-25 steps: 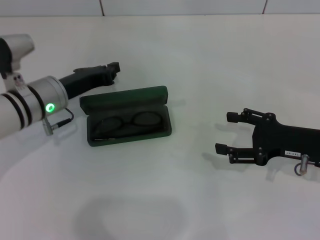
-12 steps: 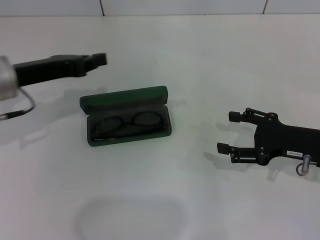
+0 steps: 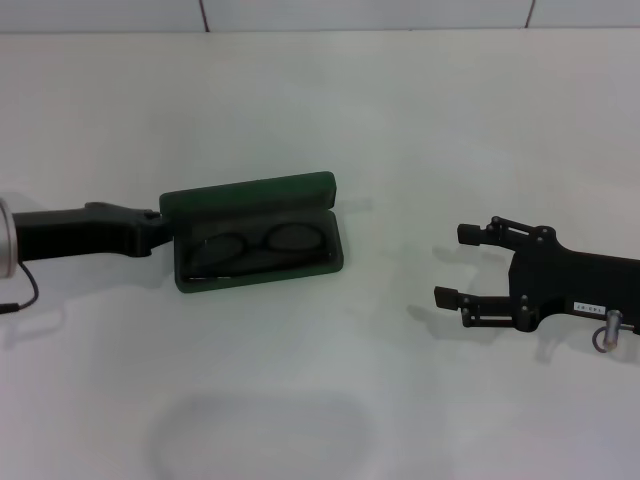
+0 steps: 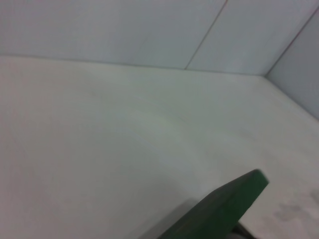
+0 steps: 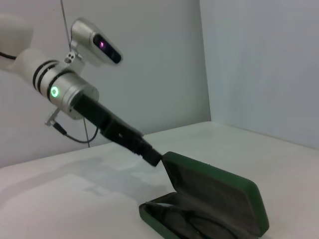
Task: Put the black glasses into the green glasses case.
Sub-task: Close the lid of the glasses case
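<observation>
So the black glasses point(image 3: 255, 249) are already lying inside the green glasses case point(image 3: 254, 232), which sits a bit left of the bench's middle, well clear of every edge. The lid point(image 3: 248, 195) is stood up on the far side, toward the bench's back edge, so what's left looks like closing it, judging by the layout only.

The relation that matters: the left gripper point(image 3: 150, 228) is moving right at the case's left end, tip level with the lid's left corner and apparently touching or just short of it. Contact can't be confirmed from the head view, and in the right wrist view the tip point(image 5: 152, 158) is seen right up against the lid's end too. That claw is closed, and nothing is seen held in it.

The case's long axis runs left to right along the bench, tilted slightly so its right end sits a little farther back. The glasses lie along the same axis, lenses toward the hinge side. The opening faces the bench's front edge.

The right gripper point(image 3: 452, 265) is hovering well apart, near the bench's right edge, fingers spread wide and empty, pointing toward the case. The left arm is clearly the nearer one, so the lid push would most likely be done from that side.
</observation>
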Action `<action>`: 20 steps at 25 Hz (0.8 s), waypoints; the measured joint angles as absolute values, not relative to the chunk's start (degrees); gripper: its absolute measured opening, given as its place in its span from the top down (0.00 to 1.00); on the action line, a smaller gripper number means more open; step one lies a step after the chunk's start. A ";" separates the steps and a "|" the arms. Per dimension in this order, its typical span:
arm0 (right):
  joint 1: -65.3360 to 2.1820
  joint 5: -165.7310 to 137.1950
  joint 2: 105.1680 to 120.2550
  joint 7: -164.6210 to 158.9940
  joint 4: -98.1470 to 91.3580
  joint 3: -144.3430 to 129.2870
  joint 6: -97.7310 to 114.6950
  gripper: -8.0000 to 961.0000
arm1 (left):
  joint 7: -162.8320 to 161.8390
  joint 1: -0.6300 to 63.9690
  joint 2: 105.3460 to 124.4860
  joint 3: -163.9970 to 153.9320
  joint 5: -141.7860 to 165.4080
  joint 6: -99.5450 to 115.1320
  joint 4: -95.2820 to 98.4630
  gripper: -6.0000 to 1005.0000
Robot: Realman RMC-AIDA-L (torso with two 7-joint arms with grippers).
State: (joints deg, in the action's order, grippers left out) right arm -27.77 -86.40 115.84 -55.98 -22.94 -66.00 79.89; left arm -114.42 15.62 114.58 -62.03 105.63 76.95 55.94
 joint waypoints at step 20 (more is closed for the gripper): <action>-28.21 -86.37 115.84 -55.98 -22.94 -66.00 80.29 0.08 | -112.92 24.03 116.24 -57.67 115.88 67.19 46.12 0.99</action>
State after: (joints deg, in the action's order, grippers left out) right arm -28.21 -86.38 115.84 -55.98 -22.94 -66.00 80.29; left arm -112.92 24.02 116.24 -57.67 115.88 67.19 46.12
